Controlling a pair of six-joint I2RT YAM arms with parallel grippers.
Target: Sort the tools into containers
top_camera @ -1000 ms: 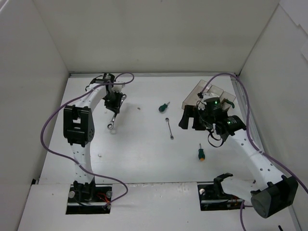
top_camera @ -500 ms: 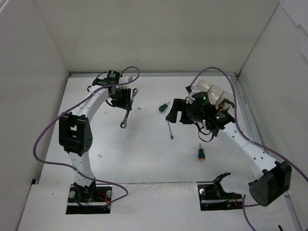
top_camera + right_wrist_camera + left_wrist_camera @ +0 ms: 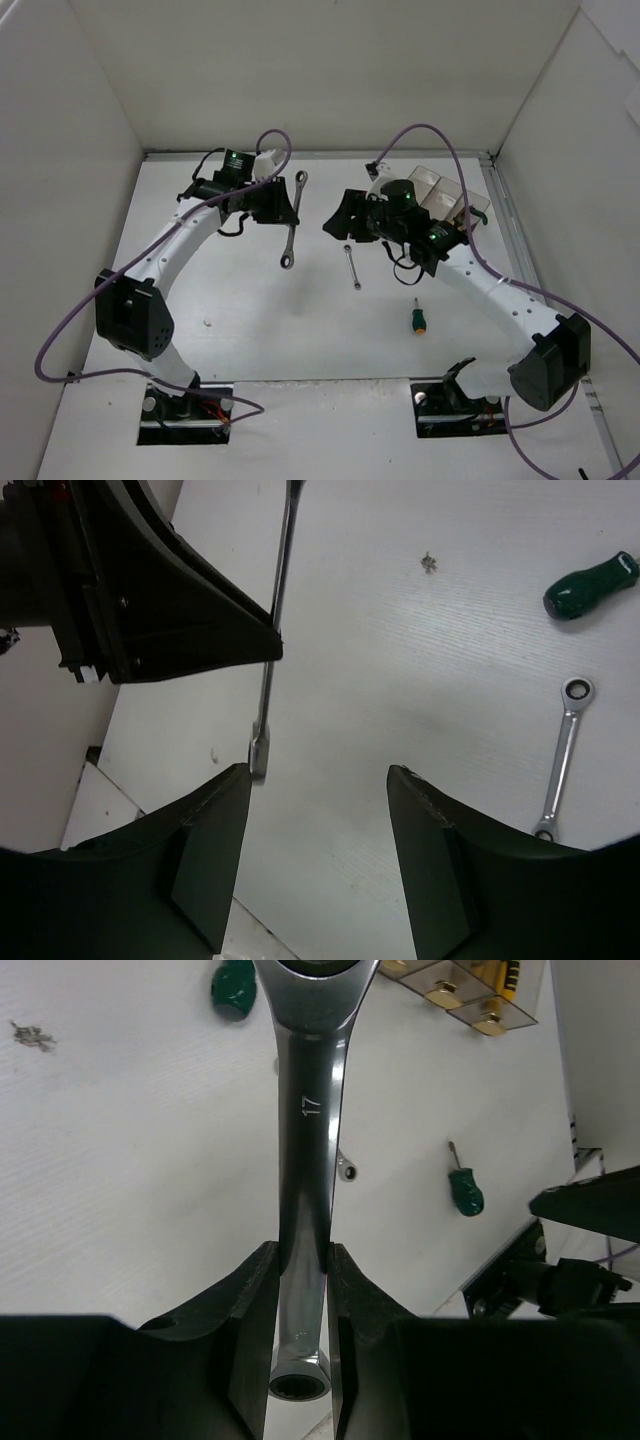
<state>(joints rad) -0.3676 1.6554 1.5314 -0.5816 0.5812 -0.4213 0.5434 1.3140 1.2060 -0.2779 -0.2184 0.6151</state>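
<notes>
left gripper (image 3: 283, 207): it is gripping the held wrench (image 3: 305, 1150) by the shank, a finger pressing on each side, and is carrying it above the table (image 3: 250, 310).
held wrench: stamped 17, it is hanging on a slant left of the table's middle. Its ring end is poking out past the fingers on the near side and its other head is pointing toward the back wall.
right gripper (image 3: 318, 775): its jaws are about half open and closing with nothing between them. It is hovering over the middle of the table, facing the left gripper and close to it.
loose wrench (image 3: 352, 266): it is lying flat on the table, just right of the held wrench and not touching it.
near screwdriver (image 3: 418, 320): it is lying on the table toward the near side, well apart from the containers (image 3: 447, 192).
far screwdriver (image 3: 590, 585): it is lying on the table beyond the loose wrench.
containers: they are sitting at the far right, behind the right arm. Something yellow is showing through one wall in the left wrist view.
</notes>
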